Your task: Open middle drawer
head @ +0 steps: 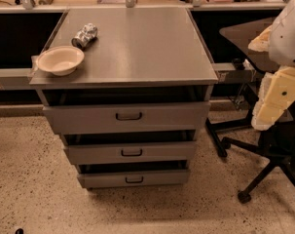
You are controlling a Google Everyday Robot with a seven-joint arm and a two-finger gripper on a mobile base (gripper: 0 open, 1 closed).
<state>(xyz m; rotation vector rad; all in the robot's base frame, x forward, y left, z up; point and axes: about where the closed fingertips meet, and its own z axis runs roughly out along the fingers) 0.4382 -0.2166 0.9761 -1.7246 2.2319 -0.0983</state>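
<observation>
The middle drawer (131,152) is a wide flat grey front with a small dark loop handle (131,152) at its centre. It sits between a taller top drawer (127,117) and a narrower bottom drawer (134,178) in a grey metal cabinet. A dark gap shows above each front. My arm comes in at the right edge, white above and cream below. The gripper (271,108) hangs at its lower end, well to the right of the cabinet, about level with the top drawer, touching nothing.
On the cabinet top (137,43) stand a cream bowl (60,60) and a crushed silver can (84,35) at the left. An office chair base (254,150) with castors and a dark table (244,35) stand to the right. The floor is speckled.
</observation>
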